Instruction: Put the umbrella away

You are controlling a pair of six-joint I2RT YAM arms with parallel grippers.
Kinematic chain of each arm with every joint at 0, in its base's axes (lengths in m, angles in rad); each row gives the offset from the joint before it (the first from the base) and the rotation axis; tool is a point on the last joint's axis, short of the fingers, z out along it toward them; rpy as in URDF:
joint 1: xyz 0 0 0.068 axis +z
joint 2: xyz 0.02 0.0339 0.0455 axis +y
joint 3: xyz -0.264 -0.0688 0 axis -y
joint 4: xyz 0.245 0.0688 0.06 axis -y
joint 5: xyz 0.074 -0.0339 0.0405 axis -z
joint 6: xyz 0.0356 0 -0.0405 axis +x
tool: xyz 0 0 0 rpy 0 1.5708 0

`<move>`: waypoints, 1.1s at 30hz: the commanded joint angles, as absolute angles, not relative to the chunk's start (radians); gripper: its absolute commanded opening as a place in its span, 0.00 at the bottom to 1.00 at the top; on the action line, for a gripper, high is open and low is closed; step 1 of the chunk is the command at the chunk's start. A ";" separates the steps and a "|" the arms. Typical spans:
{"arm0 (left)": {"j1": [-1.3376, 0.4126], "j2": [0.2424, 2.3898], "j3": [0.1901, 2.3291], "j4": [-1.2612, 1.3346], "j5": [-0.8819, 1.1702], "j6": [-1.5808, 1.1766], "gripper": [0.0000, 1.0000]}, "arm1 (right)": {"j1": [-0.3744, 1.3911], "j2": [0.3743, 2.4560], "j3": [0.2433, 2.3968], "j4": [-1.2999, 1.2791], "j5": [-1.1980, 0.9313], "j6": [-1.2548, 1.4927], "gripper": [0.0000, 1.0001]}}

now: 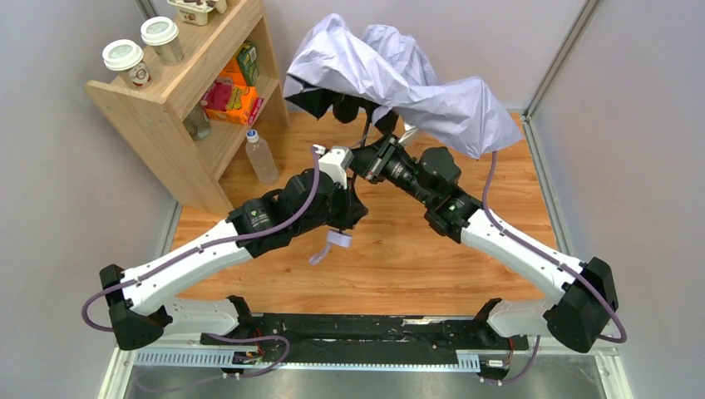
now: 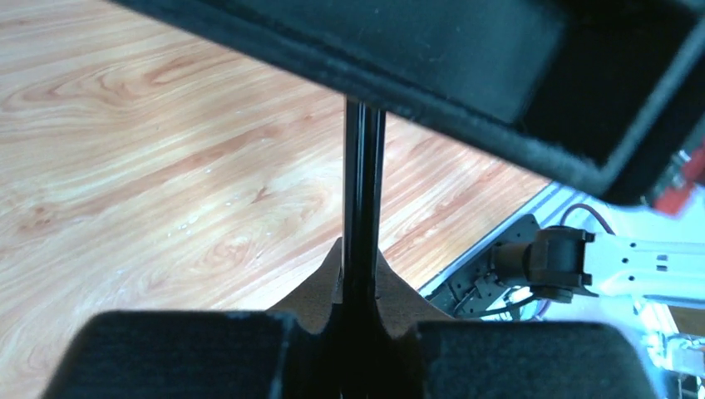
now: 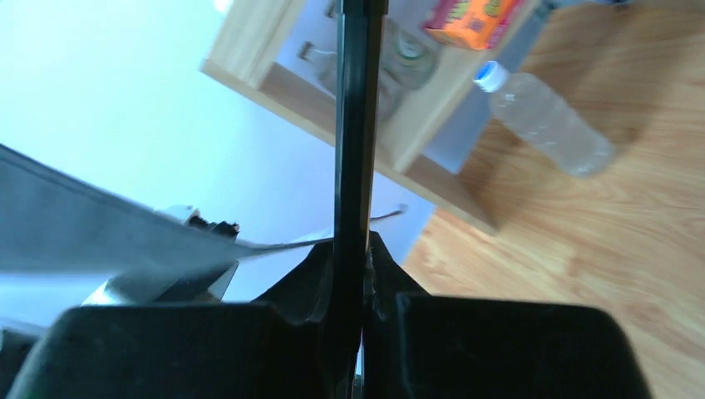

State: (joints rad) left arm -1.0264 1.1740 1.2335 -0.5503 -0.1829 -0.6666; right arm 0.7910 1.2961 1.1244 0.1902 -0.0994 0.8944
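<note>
Umbrella is held aloft just beside the wooden shelf, on the side away from the wall, with its fabric half collapsed. Its dark shaft is clamped by the left gripper and likewise pinched by the narrowed right gripper.

A pale wooden shelf is holding two white-lidded paper cups; a clear plastic bottle is sitting beside it.

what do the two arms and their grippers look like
The left arm and right arm have white link shells, black joint housings and a lavender cable along each. The left gripper and right gripper have blocky black fingers.
</note>
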 commanded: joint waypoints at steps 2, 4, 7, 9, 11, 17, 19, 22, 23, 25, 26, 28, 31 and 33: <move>-1.035 1.033 1.195 -0.381 -0.133 -0.690 0.32 | 0.666 1.308 0.939 0.766 -0.346 1.128 0.00; -1.031 0.974 1.126 -0.322 -0.101 -0.716 0.51 | 0.640 1.347 0.916 0.955 -0.400 1.219 0.00; -1.003 0.913 1.045 -0.247 -0.019 -0.794 0.65 | 0.618 1.400 0.928 1.156 -0.445 1.322 0.00; -0.973 0.893 0.985 -0.185 0.069 -0.843 0.67 | 0.608 1.437 0.936 1.282 -0.463 1.385 0.00; -0.948 0.882 0.928 -0.120 0.121 -0.889 0.69 | 0.595 1.492 0.960 1.426 -0.488 1.469 0.00; -0.913 0.908 0.871 0.060 0.218 -0.945 0.69 | 0.592 1.556 0.994 1.513 -0.543 1.542 0.00; -0.899 0.933 0.899 0.054 0.241 -0.949 0.68 | 0.592 1.543 0.991 1.516 -0.555 1.545 0.00; -0.887 0.937 0.943 -0.065 0.204 -0.888 0.53 | 0.584 1.517 0.976 1.511 -0.554 1.537 0.00; -0.887 0.927 0.953 -0.092 0.189 -0.876 0.50 | 0.580 1.510 0.968 1.512 -0.551 1.543 0.00; -0.887 0.858 0.928 -0.121 0.106 -0.868 0.48 | 0.578 1.500 0.960 1.511 -0.558 1.540 0.00; -0.885 0.812 0.914 -0.121 0.051 -0.865 0.54 | 0.578 1.500 0.960 1.511 -0.563 1.540 0.00; -0.887 0.763 0.896 -0.138 0.003 -0.865 0.64 | 0.578 1.500 0.960 1.513 -0.564 1.542 0.00; -0.887 0.799 0.928 -0.185 0.015 -0.865 0.70 | 0.578 1.502 0.974 1.512 -0.577 1.545 0.00; -0.885 0.846 0.957 -0.195 0.049 -0.867 0.70 | 0.580 1.497 0.988 1.513 -0.589 1.545 0.00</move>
